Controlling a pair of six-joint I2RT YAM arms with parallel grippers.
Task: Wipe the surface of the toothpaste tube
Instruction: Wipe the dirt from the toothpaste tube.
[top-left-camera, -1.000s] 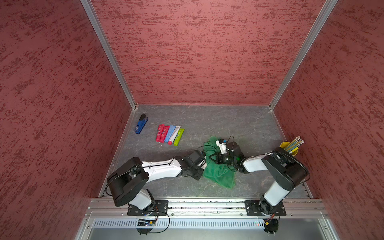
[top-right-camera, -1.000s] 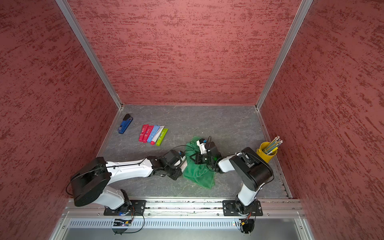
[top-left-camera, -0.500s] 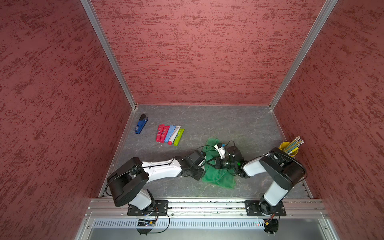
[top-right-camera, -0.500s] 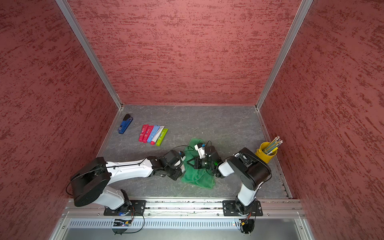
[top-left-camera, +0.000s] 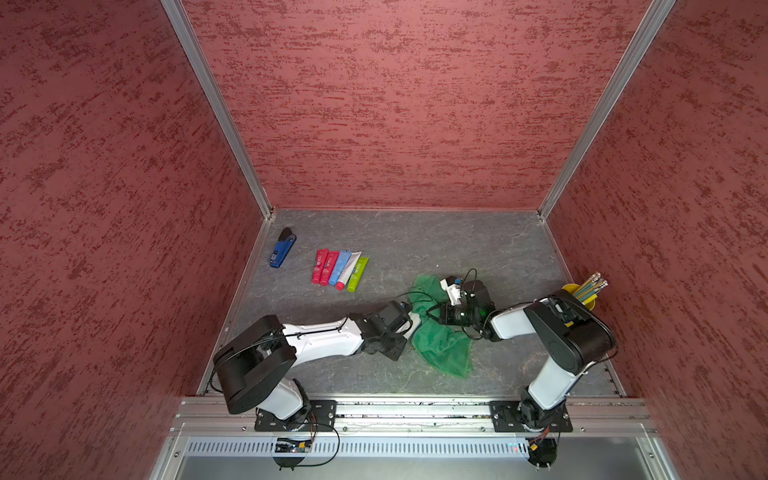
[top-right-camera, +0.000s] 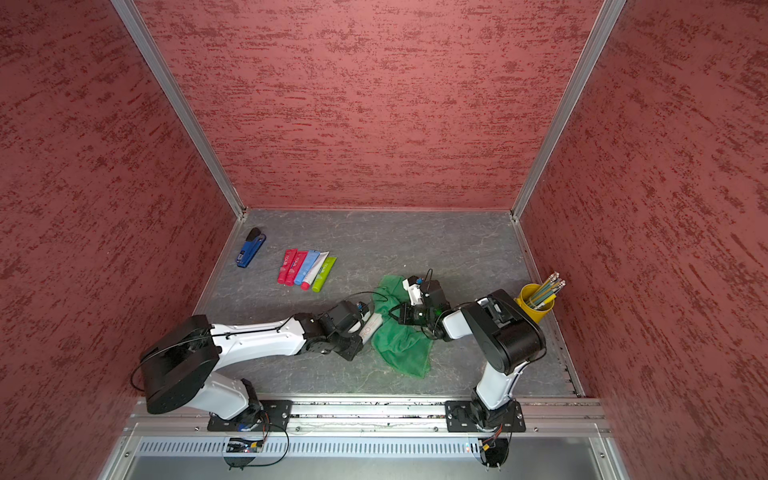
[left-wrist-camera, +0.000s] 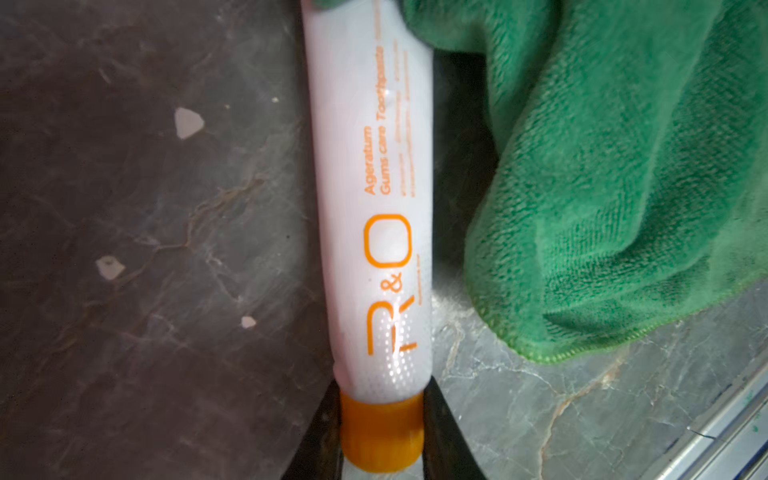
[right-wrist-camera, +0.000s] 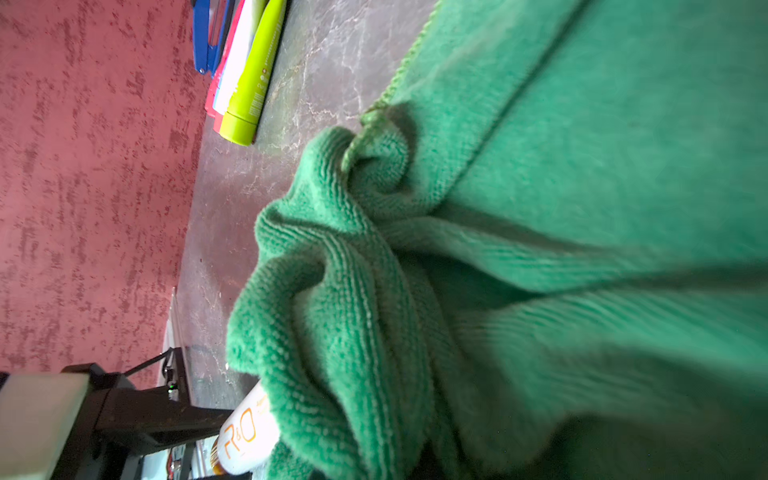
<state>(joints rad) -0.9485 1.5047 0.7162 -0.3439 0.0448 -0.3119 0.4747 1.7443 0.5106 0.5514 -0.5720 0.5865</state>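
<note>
- Clamping the orange cap (left-wrist-camera: 380, 446) of the white toothpaste tube (left-wrist-camera: 374, 208) is the left gripper (left-wrist-camera: 380, 432), w/ a dark finger (left-wrist-camera: 328, 436) pressing on each side of the cap.
- Tube is lying flat on the gray tabletop (left-wrist-camera: 124, 208), printed side facing up and long side running just beside the green cloth (left-wrist-camera: 623, 187). Its far end is sitting under the cloth's folds.
- Right gripper (top-left-camera: 434, 316) is pinching a gathered bunch of the cloth, jaws clenched tight on the fabric. In the right wrist view the bunched folds are filling most of the pic and hiding the fingers.
- In both top views the cloth is sprawling btwn the 2 wrists, w/ the left arm (top-left-camera: 324, 338) reaching in from one side and the right arm (top-left-camera: 511, 322) from the other.
- In a top view the tube (top-right-camera: 370, 326) is showing as a white strip touching the cloth's edge on the left-arm side.
- Row of five coloured tubes (top-left-camera: 340, 270) is lying well apart from the cloth, off toward the back-left corner. Blue stapler (top-left-camera: 282, 252) is lying farther from the cloth again, same direction.
- Yellow cup of pencils (top-left-camera: 582, 293) is standing well apart from the cloth on the right-arm side, by the wall.
</note>
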